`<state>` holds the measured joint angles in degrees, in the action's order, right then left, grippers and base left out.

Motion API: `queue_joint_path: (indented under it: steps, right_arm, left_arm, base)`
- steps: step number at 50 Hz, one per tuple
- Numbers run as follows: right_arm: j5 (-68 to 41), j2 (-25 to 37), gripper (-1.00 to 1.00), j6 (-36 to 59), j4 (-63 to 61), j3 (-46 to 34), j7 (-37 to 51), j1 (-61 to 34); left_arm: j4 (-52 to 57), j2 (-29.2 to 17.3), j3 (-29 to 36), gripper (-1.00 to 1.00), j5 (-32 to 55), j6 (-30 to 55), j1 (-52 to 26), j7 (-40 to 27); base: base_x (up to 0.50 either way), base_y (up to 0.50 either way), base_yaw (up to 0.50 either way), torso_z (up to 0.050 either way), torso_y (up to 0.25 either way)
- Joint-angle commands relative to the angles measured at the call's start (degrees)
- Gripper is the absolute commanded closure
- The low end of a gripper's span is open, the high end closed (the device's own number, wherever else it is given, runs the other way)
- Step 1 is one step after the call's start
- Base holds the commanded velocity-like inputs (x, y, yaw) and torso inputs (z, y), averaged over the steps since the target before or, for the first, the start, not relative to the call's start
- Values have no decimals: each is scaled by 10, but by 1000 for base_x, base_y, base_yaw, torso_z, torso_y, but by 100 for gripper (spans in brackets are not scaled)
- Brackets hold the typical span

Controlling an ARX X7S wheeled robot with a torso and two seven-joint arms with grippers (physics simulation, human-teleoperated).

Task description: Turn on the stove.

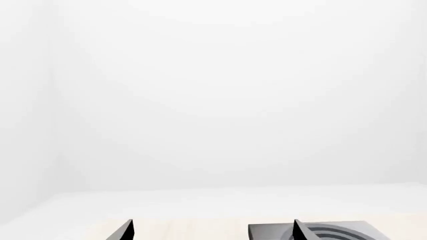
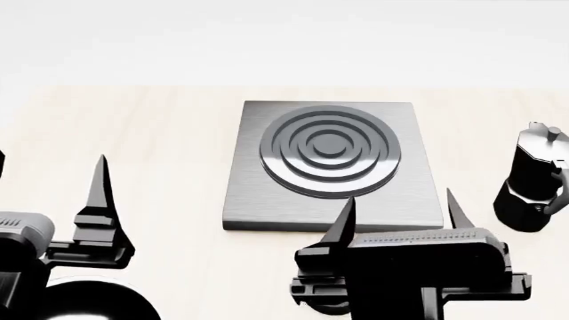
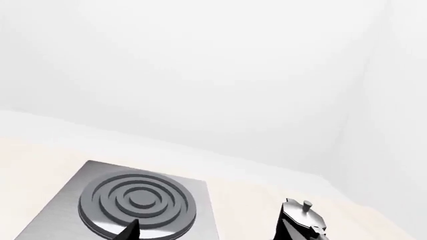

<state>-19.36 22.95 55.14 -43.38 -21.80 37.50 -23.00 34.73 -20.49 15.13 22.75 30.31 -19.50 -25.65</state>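
Note:
The stove [image 2: 409, 200] is a flat square grey slab with a round burner [image 2: 329, 150] of raised rings, lying on the pale wooden table. A dark round part, likely its knob, partly shows in front of the slab; the right gripper's body covers the rest. My right gripper [image 2: 400, 215] is open and empty, its fingertips over the stove's near edge. In the right wrist view the stove [image 3: 200, 210] lies just ahead of that gripper [image 3: 207, 232]. My left gripper [image 2: 49, 180] is open and empty, left of the stove. In the left wrist view the stove [image 1: 267, 231] sits behind one fingertip of that gripper [image 1: 213, 232].
A black faceted moka pot [image 2: 534, 180] stands upright to the right of the stove, and also shows in the right wrist view [image 3: 303, 220]. A black rounded shape [image 2: 89, 303] lies at the near left below my left gripper. White walls close off the table's far side.

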Motion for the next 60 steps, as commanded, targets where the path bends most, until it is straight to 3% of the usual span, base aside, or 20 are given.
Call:
queue_joint_path:
  steps: [1,60]
  right_arm:
    - [-2,0,-100,21,-23,-10,4,-13]
    - [-2,-1,-100,60,-90,-35,35,-50]
  left_arm:
    - [-2,-1,2,-100,0,-2,-1,-1]
    - [1,-7,11,-100,6,-3,-3,-10]
  base:
    - [0,0,0,0,0]
    - [0,0,0,0,0]
